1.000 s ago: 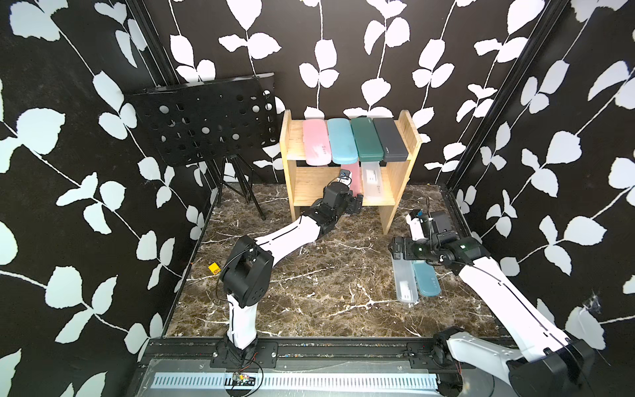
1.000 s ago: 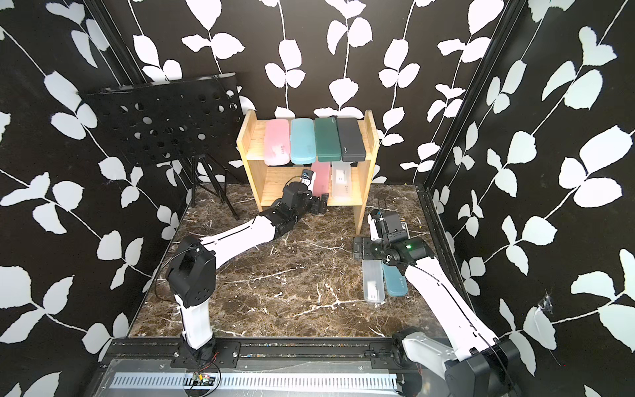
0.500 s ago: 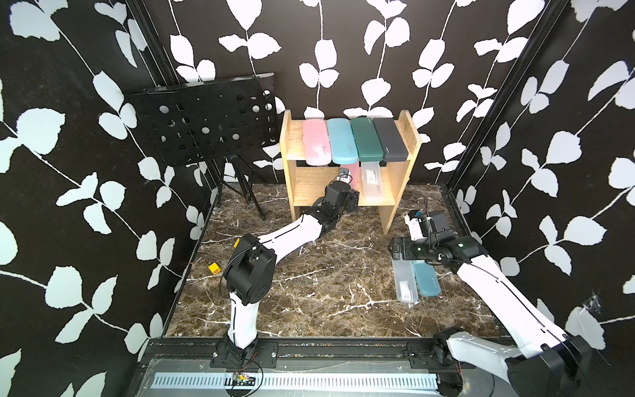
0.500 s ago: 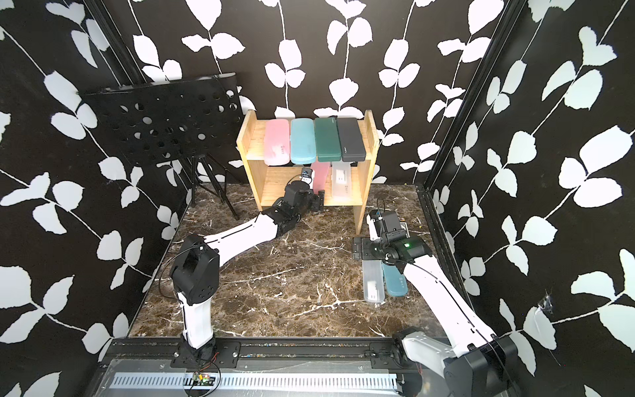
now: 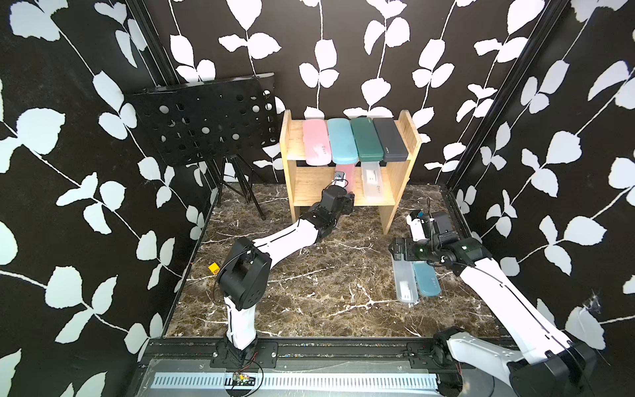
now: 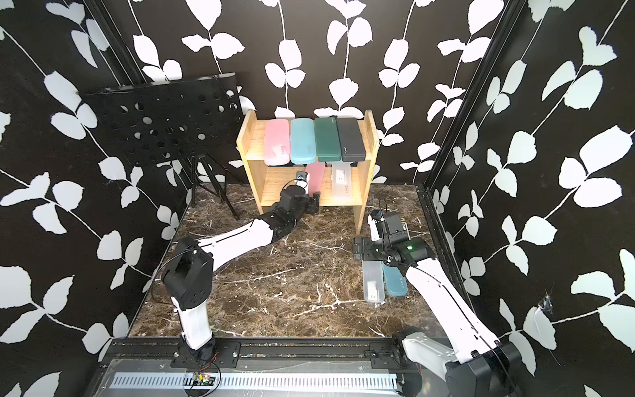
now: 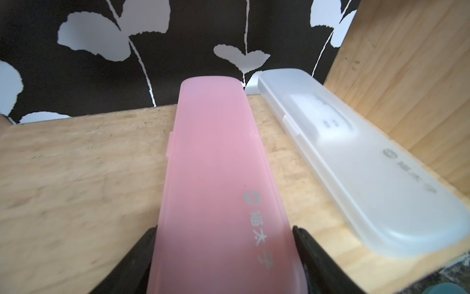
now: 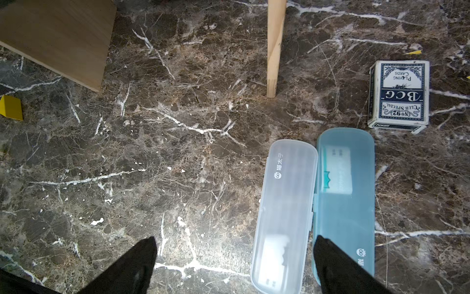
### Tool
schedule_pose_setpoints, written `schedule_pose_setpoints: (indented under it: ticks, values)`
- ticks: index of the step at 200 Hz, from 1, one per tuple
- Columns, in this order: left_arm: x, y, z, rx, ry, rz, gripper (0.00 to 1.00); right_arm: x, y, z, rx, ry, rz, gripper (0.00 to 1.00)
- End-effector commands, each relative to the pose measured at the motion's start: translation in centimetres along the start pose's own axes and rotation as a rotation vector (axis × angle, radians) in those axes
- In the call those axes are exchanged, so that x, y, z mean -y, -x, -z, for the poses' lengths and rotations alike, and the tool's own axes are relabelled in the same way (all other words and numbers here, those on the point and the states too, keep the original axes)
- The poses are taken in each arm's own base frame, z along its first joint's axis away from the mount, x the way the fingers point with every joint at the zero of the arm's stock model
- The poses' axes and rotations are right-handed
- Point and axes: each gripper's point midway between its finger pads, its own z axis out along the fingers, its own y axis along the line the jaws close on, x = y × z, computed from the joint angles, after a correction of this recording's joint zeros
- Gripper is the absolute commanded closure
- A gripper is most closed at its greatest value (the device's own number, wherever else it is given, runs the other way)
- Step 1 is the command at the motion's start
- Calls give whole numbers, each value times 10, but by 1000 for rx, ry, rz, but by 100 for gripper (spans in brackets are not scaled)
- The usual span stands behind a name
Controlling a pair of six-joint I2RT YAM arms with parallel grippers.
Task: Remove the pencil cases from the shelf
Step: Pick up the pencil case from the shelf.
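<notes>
The wooden shelf (image 5: 290,161) stands at the back. On its top board lie a pink (image 5: 316,142), a light blue (image 5: 341,141), a dark green (image 5: 367,139) and a dark grey (image 5: 390,139) pencil case. The lower board holds a pink case (image 7: 216,152) and a frosted clear case (image 7: 356,163). My left gripper (image 7: 224,229) is shut on the near end of the lower pink case, one finger against each long side. My right gripper (image 8: 235,239) hangs open over the floor, beside a clear case (image 8: 287,208) and a blue case (image 8: 348,193) lying there.
A black perforated music stand (image 5: 206,120) on a tripod is left of the shelf. A playing-card box (image 8: 399,96) lies near the shelf's right leg (image 8: 273,51). A small yellow block (image 5: 213,267) sits by the left wall. Black leaf-patterned walls enclose the marble floor.
My left gripper's jaws have closed from wide open onto the lower pink case. The right arm has stayed where it was.
</notes>
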Motion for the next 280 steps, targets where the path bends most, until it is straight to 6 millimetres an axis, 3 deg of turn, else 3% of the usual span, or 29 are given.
schedule_pose_setpoints:
  ticks: [1, 53, 79, 106, 141, 198, 280]
  values:
    - [-16, -14, 19, -44, 32, 36, 34, -6, 9, 11, 40, 27, -20, 1]
    - [-19, -25, 58, -49, 26, 30, 40, -14, 12, 17, 70, 68, -42, 1]
    - [-24, -32, 67, -53, 34, 35, 34, -20, 13, 21, 84, 81, -37, 1]
    - [-25, -31, 66, -61, 51, 23, 19, -26, 12, 21, 83, 88, -28, 1]
    - [-20, -16, 62, -47, 47, 17, 11, -26, 11, 21, 83, 79, -24, 1]
    - [-15, 14, 56, -12, 60, -5, 5, -23, 10, 18, 74, 64, -14, 1]
    - [-23, 0, 28, -76, 96, -21, 3, -19, 6, 11, 46, 43, 6, 1]
